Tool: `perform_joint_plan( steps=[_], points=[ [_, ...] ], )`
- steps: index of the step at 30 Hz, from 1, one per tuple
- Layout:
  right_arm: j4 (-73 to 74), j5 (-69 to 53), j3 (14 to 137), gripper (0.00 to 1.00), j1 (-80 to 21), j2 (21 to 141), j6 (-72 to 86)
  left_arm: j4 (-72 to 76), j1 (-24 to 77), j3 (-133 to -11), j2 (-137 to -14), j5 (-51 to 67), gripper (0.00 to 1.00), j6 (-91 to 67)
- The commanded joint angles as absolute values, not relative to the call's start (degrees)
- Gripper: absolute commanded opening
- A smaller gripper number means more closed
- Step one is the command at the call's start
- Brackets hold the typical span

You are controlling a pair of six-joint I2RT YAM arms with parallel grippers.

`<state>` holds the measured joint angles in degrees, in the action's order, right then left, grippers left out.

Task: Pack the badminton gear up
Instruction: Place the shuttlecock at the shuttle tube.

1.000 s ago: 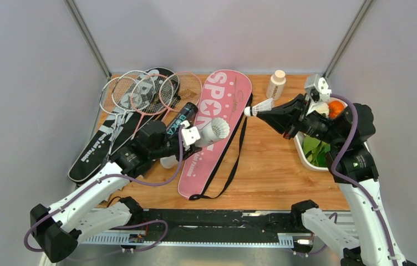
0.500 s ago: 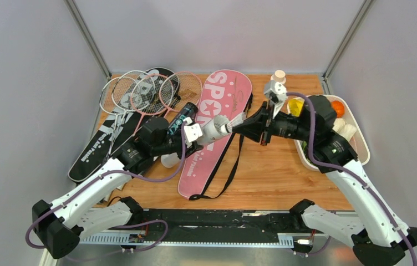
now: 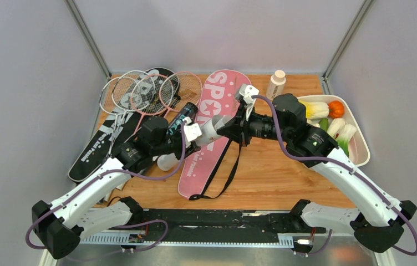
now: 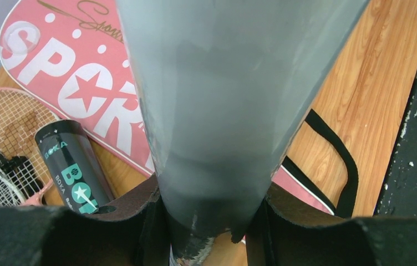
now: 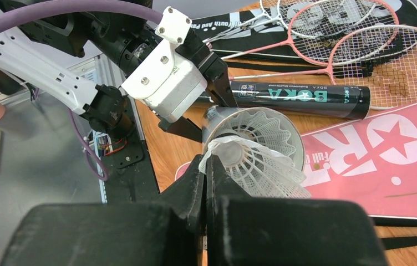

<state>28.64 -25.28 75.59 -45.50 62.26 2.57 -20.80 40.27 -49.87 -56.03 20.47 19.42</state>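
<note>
My left gripper (image 3: 193, 135) is shut on a white tube (image 3: 212, 129), held level over the pink SPORT bag (image 3: 217, 111) with its open mouth facing right. From above, the left wrist view shows the tube (image 4: 223, 111) wedged between the left gripper's (image 4: 209, 221) jaws. My right gripper (image 5: 206, 166) is shut on the edge of a white shuttlecock (image 5: 264, 166) right at the tube's mouth (image 5: 299, 145). Another shuttlecock (image 5: 262, 124) sits inside. A black tube (image 5: 295, 97) lies beside the pink bag (image 5: 372, 160). Several rackets (image 3: 140, 91) lie on a black bag (image 3: 92, 152).
A white bottle with a beige cap (image 3: 275, 84) stands at the back. A white tray (image 3: 363, 145) of toy vegetables sits at the right edge. The pink bag's black strap (image 3: 224, 169) loops over the wood. A small white round piece (image 3: 164, 162) lies under my left arm.
My right arm has swung left from over the tray, carrying the shuttlecock to the mouth of the white tube. The left arm and its tube have stayed put.
</note>
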Motion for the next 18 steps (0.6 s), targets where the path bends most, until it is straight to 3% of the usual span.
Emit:
perform_joint_plan(
  steps=[1,6,9,11,15,18],
  points=[
    [29.04,-22.6,77.17,0.0,-46.01,63.98,0.72,-15.09,41.4,-51.38,-53.51,25.47,0.26,22.2],
    [29.92,-21.07,78.49,0.04,-46.02,62.18,2.77,-15.12,41.4,-51.26,-53.01,25.6,0.26,23.37],
    [30.28,-17.92,79.4,0.3,-45.98,61.0,3.58,-15.16,41.4,-51.26,-52.89,25.77,0.26,23.53],
    [30.36,-17.31,79.21,0.36,-45.98,60.83,3.26,-14.94,41.4,-51.12,-52.77,26.12,0.26,23.55],
    [30.72,-16.28,79.5,0.33,-46.0,60.79,4.04,-14.61,41.4,-51.07,-52.77,26.44,0.26,23.33],
    [30.43,-14.43,79.77,0.19,-45.92,60.33,4.49,-14.44,41.47,-51.06,-52.76,26.72,0.26,23.27]
  ],
)
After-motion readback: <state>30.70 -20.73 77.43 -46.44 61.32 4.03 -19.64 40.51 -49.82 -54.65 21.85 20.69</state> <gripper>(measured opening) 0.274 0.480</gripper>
